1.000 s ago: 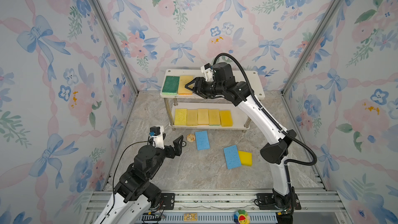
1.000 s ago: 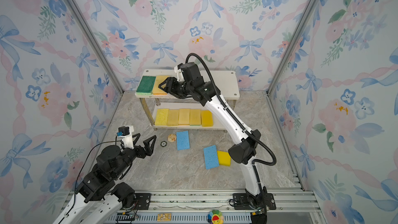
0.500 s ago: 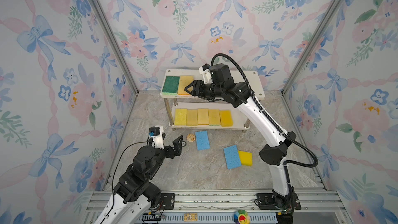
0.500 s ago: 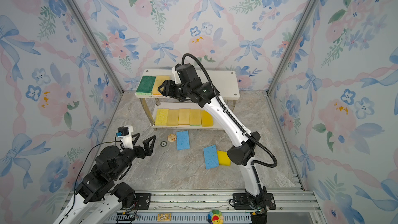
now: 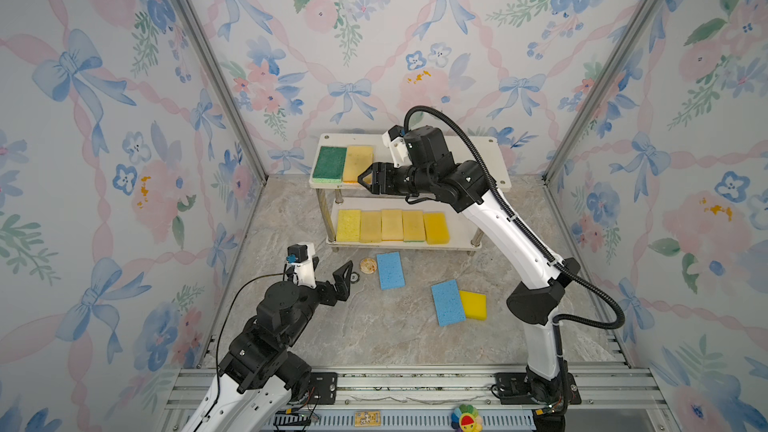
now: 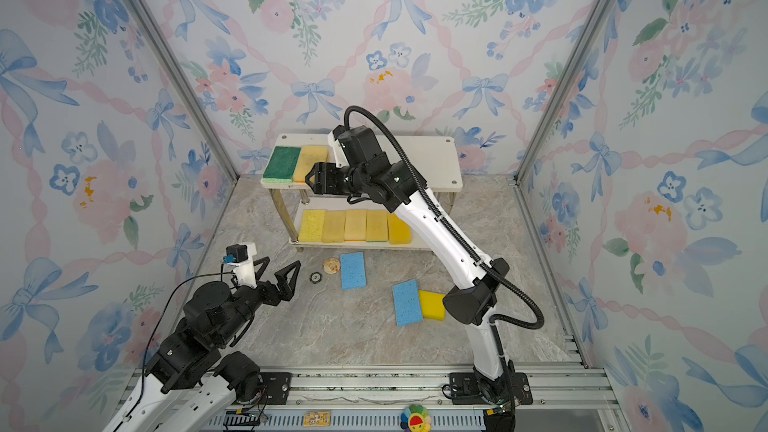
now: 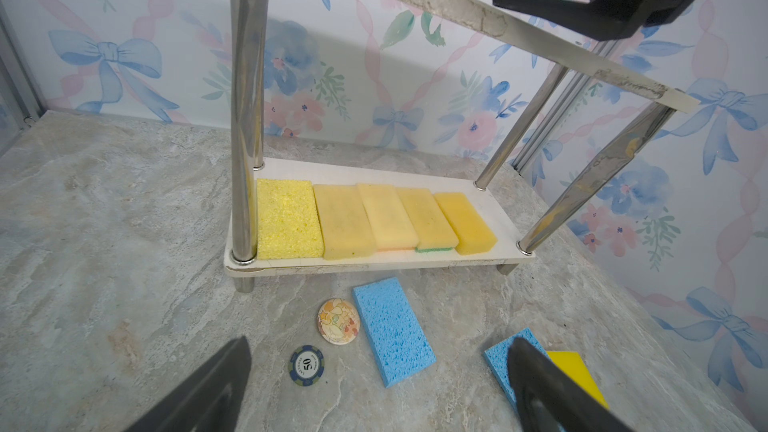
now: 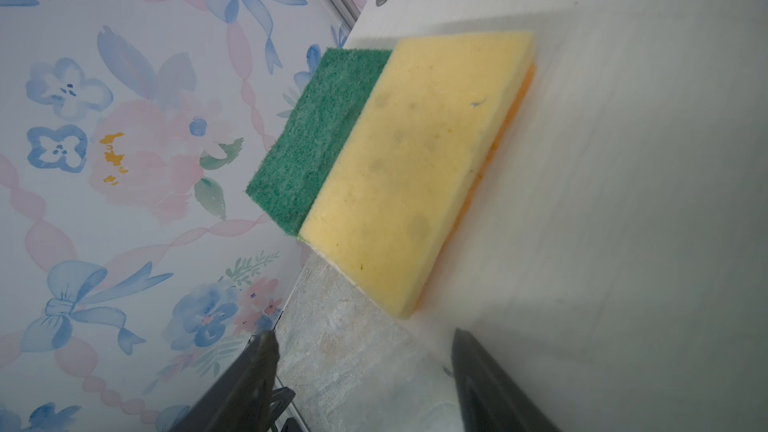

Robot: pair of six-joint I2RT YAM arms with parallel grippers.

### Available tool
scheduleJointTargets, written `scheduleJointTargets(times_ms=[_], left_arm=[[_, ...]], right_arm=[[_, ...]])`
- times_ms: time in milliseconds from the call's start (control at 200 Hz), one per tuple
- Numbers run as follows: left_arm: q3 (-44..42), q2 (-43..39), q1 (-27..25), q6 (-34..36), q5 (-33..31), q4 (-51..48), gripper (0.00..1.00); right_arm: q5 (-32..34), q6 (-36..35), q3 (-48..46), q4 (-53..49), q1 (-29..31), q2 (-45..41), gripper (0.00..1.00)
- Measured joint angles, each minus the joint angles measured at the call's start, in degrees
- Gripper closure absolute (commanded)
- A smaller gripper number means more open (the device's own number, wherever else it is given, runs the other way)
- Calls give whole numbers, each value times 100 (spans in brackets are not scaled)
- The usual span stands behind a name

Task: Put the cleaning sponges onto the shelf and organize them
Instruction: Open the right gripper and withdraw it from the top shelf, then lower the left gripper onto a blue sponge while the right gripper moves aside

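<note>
Reading the "50" on the poker chip (image 7: 306, 365) is possible only in the left wrist view. Five yellow sponges (image 7: 374, 218) line the shelf's (image 5: 490, 160) lower board; a fibrous green sponge (image 8: 320, 135) and a yellow-on-orange sponge (image 8: 415, 168) touch on top. Two porous blue sponges (image 7: 392, 330) lie on the marbled surface (image 5: 374, 334). Right claw (image 8: 361, 338) spread, empty; left claw (image 6: 278, 265) wide, empty.

A lab test booth: floral-papered panels (image 5: 374, 35), aluminium rail (image 5: 415, 384), marble-look tabletop (image 5: 374, 334).
</note>
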Motion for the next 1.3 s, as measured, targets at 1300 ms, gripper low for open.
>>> scheduleJointTargets(times_ms=[1300], left_arm=[[101,3112,-466,-852,984,109,8]], right_arm=[[898,402,-9497,1714,570,-5541,3]])
